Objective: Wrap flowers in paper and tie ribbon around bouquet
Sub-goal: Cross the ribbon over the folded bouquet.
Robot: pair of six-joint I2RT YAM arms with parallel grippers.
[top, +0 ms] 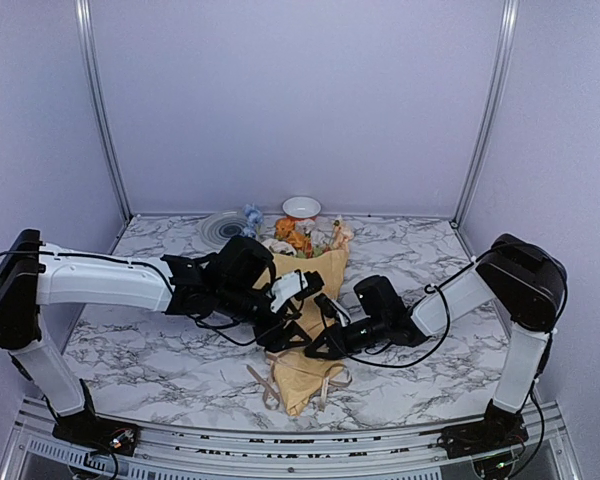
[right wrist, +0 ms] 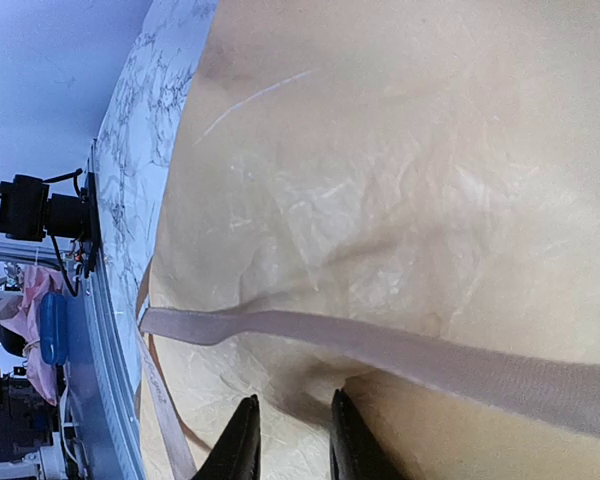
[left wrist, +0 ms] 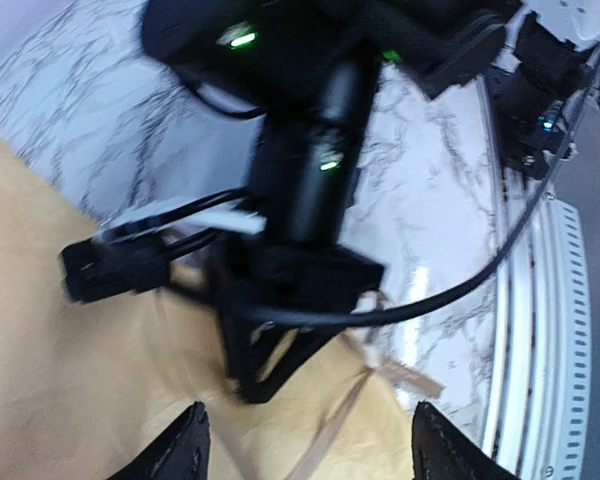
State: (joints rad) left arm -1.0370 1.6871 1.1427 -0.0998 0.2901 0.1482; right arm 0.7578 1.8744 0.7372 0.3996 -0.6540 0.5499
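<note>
left gripper first: fingers spread wide, nothing between them, hanging just above the tan paper, with the right gripper right in front of it. that right gripper has its tips down on the wrap. from its own camera the fingers sit close together with a thin gap, and i cannot tell whether they pinch paper, ribbon or nothing. the ribbon runs as a flat band across the paper just beyond those tips, and loose ends trail onto the marble table by the narrow end. the bouquet lies mid-table, narrow end toward the arms, flowers poking out at the far end near a white bowl. my read: the ribbon's around the cone, but the knot isn't secured. danger now: with the left hand free of it, the band could slacken and slide off the tapering end, or the crinkled paper could spring open. both grippers are crowded together, so a reach could bump them or snag that black cable.
</note>
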